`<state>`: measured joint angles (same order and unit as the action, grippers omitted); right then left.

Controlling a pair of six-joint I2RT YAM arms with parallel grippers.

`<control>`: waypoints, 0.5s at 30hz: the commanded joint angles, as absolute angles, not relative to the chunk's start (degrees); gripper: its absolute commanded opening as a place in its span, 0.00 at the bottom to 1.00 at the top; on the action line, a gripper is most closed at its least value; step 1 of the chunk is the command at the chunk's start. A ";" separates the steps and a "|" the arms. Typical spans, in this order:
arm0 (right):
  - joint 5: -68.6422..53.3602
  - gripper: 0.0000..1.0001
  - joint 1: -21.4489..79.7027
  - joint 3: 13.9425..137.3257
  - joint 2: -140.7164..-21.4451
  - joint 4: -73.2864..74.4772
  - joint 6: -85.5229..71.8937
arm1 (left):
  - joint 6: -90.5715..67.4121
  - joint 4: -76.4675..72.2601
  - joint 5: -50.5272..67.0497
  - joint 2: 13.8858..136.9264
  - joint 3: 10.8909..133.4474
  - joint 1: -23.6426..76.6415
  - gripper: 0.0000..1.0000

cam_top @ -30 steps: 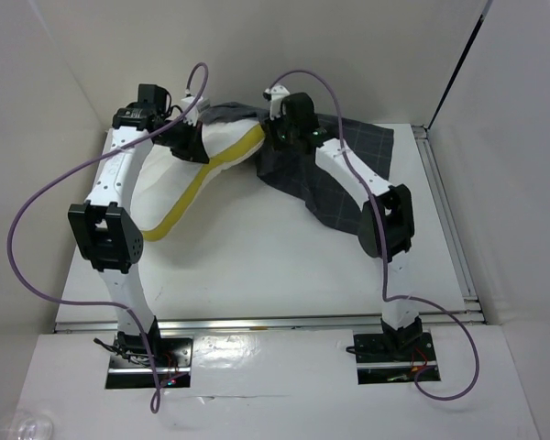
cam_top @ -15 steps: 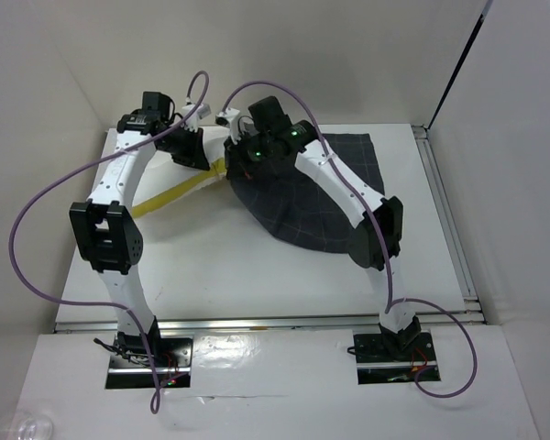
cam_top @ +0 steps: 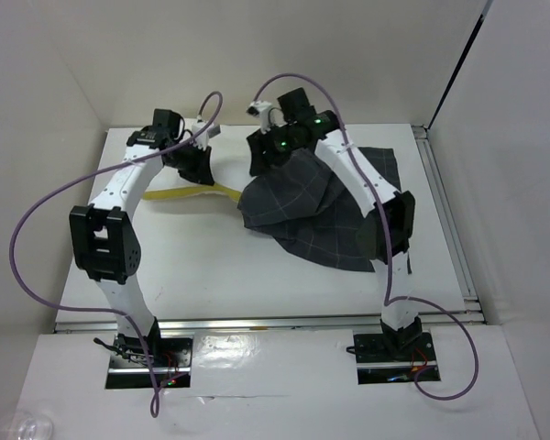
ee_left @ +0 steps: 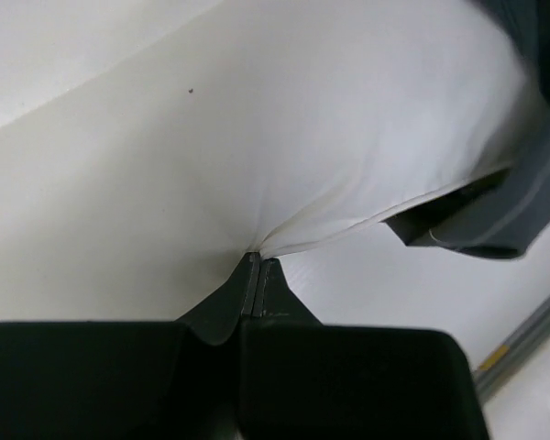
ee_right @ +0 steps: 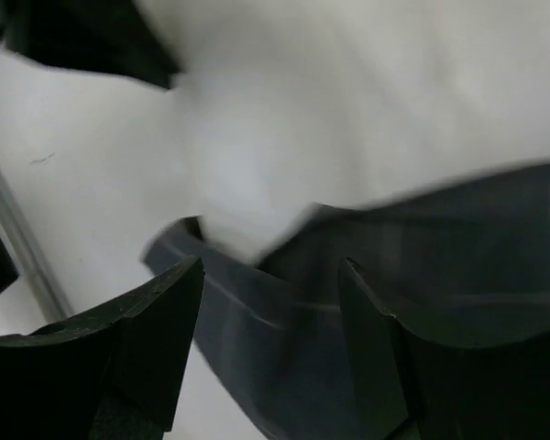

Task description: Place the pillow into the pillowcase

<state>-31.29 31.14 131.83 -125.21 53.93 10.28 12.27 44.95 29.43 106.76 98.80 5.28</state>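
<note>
Right wrist view: right fingers (ee_right: 156, 321) just sprung apart over the pillowcase (cam_top: 312, 215), now pulled over only one end of the pillow (ee_left: 348, 137) on the desk (cam_top: 229, 275). Left fingers (ee_left: 229, 302) clamped on the pillow's bare white edge. Much of the pillow left outside; likely regrasp and pull further.

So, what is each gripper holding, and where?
The left gripper pinches the pillow at a fold of its edge. The right gripper is open, holding nothing.
</note>
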 commanded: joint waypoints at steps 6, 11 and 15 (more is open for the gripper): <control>-17.41 0.68 25.40 125.16 -113.99 42.80 6.59 | 20.73 41.57 24.17 97.30 81.84 5.10 0.00; -18.27 0.69 24.26 128.22 -117.59 45.09 6.59 | 25.14 44.57 27.77 93.71 77.35 4.39 0.25; -19.33 0.71 24.26 129.81 -121.80 44.56 7.12 | 23.12 40.01 23.91 90.88 77.25 4.39 0.48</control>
<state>-19.05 23.97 126.80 -118.83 46.72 7.31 22.57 43.62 24.88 95.00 76.49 4.78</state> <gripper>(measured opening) 0.708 0.456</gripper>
